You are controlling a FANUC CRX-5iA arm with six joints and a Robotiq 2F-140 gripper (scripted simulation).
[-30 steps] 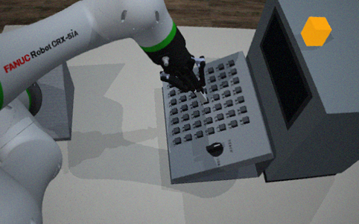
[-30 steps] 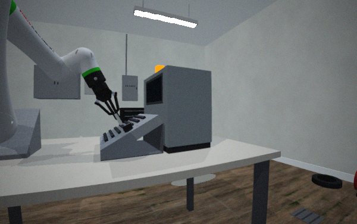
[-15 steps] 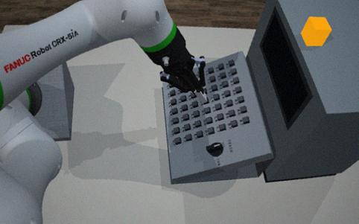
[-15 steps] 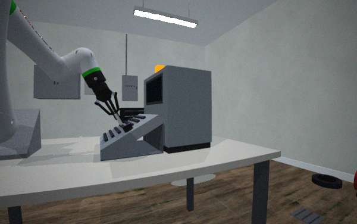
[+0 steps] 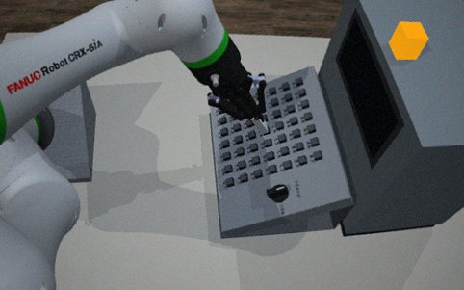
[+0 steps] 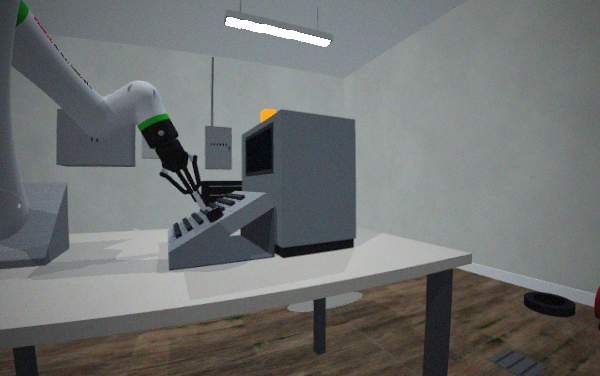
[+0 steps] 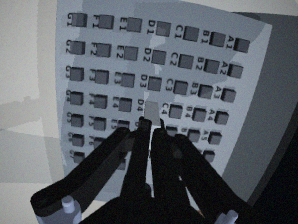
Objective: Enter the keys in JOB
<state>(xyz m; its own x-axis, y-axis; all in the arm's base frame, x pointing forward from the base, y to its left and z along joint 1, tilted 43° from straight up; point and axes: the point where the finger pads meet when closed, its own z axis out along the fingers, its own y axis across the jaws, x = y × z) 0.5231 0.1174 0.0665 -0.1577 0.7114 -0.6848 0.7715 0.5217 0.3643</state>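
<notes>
The grey sloped keypad (image 5: 250, 215) (image 6: 210, 245) (image 7: 200, 16) stands in front of the machine box (image 5: 431, 120) (image 6: 315, 175). It carries a grid of small dark keys, and none is lit. The printed names are small but readable. The black selector knob (image 5: 277, 193) sits at the panel's near end, below the keys; I cannot tell which mark it points at. My gripper (image 5: 261, 124) (image 6: 202, 205) (image 7: 150, 111) is shut on a pale peg. The peg's tip rests down on a key in the middle of the grid, toward the far half.
The machine has a dark screen (image 5: 367, 90) facing the keypad and an orange cube (image 5: 408, 40) on top. The arm's grey pedestal (image 5: 73, 132) stands left of the keypad. The white table (image 5: 164, 263) ends just right of and in front of the machine.
</notes>
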